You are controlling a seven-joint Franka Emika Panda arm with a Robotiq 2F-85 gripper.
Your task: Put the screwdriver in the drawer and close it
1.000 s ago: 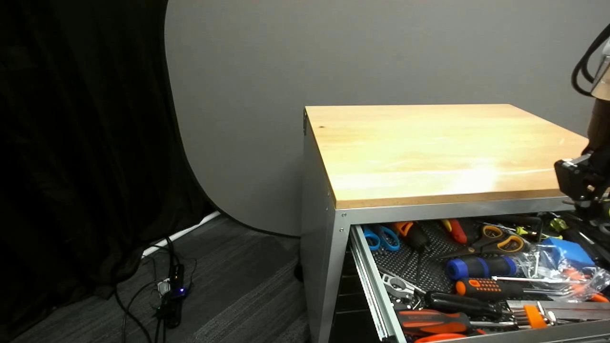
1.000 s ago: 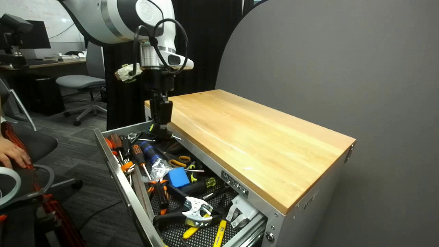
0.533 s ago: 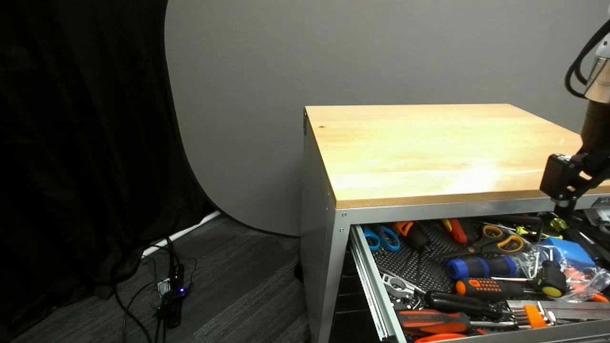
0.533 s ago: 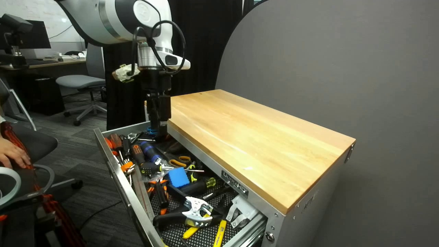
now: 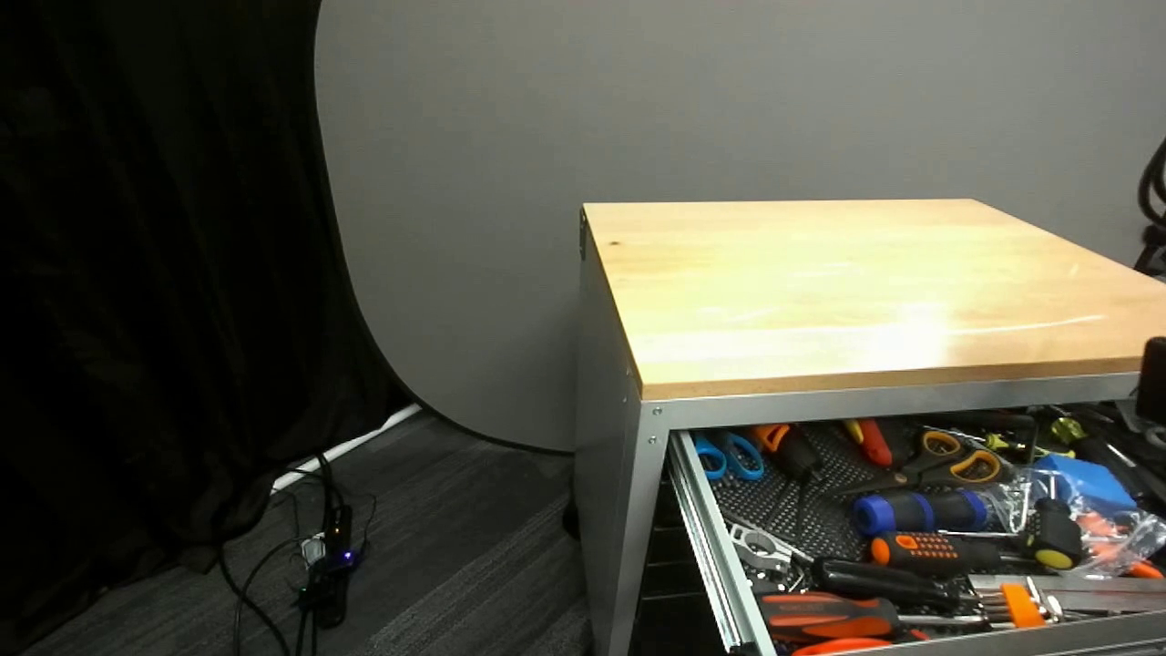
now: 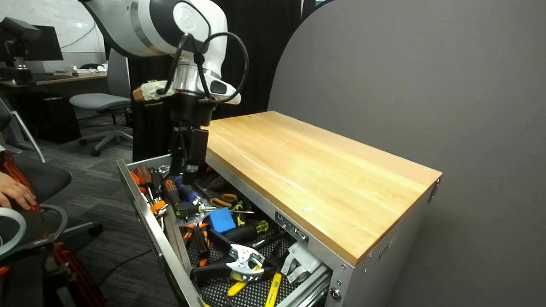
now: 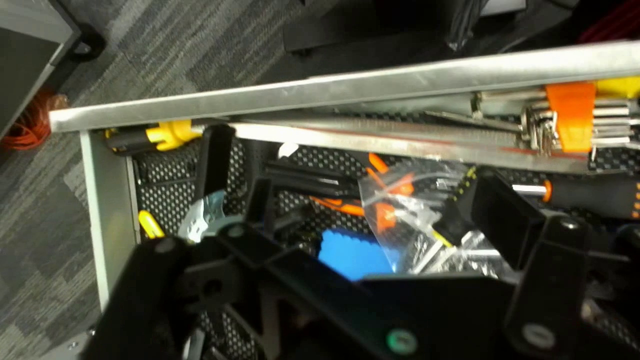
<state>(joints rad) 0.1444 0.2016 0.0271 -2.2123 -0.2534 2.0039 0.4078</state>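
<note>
Since half a second earlier, one robot arm (image 6: 170,30) and its one gripper (image 6: 182,169) have shifted: in an exterior view the gripper has slid almost out of sight at the right edge, where only a dark part of it shows. Its two fingers (image 7: 507,220) are spread wide, with a broad gap between them.

One stubby black-and-yellow screwdriver (image 6: 186,209) lies inside one pulled-out drawer (image 6: 157,234), in the same spot as half a second ago. It sits lower than the fingertips and apart from them. In the wrist view it lies beyond the finger on the right side of the picture, which hides part of it.

Around the screwdriver are one clear plastic bag (image 7: 415,215), one blue block (image 6: 222,219) and one longer tool with an orange-dotted handle (image 5: 934,551). Elsewhere in the drawer are two pairs of scissors, one blue-handled (image 5: 726,460) and one orange-and-black (image 5: 931,471); one spring clamp (image 6: 247,262); and one orange holder (image 7: 570,117) around metal keys. Above the drawer is one wooden tabletop (image 6: 315,170).
</note>
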